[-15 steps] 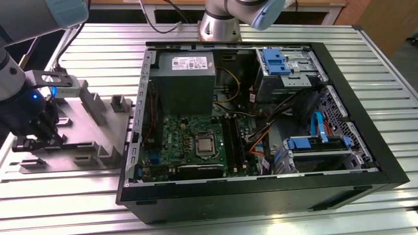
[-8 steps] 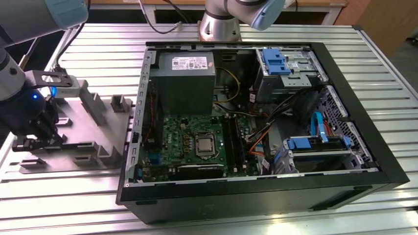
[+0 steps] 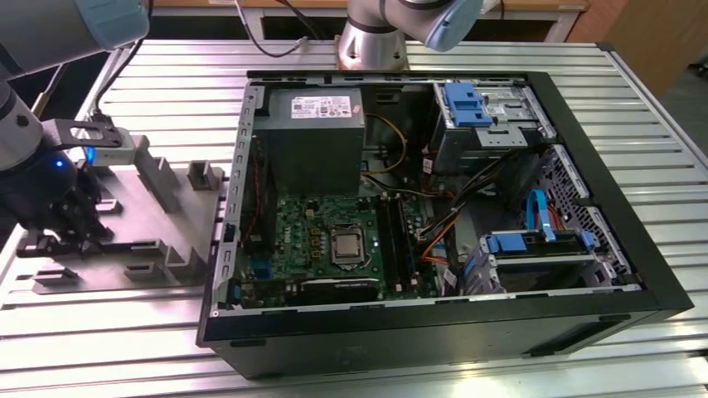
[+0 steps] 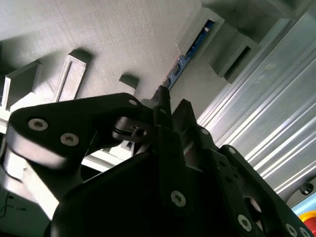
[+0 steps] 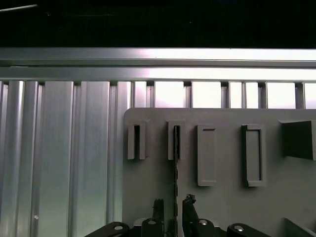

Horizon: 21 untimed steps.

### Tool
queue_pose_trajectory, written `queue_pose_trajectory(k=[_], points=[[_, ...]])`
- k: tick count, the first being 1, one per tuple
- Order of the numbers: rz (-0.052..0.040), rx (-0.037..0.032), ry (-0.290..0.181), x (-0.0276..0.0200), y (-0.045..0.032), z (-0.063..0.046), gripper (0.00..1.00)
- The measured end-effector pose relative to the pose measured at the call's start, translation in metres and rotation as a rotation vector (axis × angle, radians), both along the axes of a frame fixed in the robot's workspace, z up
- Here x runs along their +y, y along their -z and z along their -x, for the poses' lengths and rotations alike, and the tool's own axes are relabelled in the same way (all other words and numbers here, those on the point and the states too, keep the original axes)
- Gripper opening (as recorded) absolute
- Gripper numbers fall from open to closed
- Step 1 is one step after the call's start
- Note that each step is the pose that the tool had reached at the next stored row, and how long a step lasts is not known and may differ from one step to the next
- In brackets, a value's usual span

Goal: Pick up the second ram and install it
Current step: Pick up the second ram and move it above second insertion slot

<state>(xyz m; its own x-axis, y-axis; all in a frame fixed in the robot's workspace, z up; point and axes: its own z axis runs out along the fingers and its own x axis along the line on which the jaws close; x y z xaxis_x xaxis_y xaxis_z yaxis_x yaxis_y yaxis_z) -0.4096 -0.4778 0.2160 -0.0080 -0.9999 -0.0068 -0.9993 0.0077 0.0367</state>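
Observation:
The second ram [image 5: 176, 163] is a thin strip standing on edge in a slot of the grey fixture plate [image 5: 222, 202]. In the second wrist view its blue-green face [image 4: 189, 49] runs along a grey holder block. My gripper [image 5: 173, 205] is down over the middle of the strip, with a dark finger on either side and a small gap to each, so it stands open around the strip. In the second wrist view the gripper [image 4: 173, 101] shows its fingertips on either side of the strip. In the exterior view the gripper [image 3: 66, 232] hangs low over the fixture plate [image 3: 144, 220] at the exterior view's left.
The open computer case [image 3: 619, 249] lies to the exterior view's right of the fixture, with the motherboard [image 3: 321, 228], black slot rails [image 3: 395, 240] and grey power supply [image 3: 315, 124] inside. Several grey holder blocks [image 5: 206, 155] stand on the plate. A ribbed aluminium table [image 3: 133, 332] lies underneath.

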Motion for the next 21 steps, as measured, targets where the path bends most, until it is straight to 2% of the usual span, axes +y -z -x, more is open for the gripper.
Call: queue_pose_trajectory(k=[2, 3, 11, 17, 21], points=[[0.0001, 0.0, 0.0, 0.0, 0.0001, 0.0, 0.29], [-0.0001, -0.0002, -0.001, 0.0002, 0.0008, 0.001, 0.36], [0.0003, 0.0003, -0.068, 0.0013, 0.0071, 0.003, 0.36], [0.0001, -0.0001, -0.076, 0.0019, 0.0153, 0.009, 0.36], [0.0004, 0.0002, -0.076, 0.0019, 0.0159, 0.009, 0.36]])
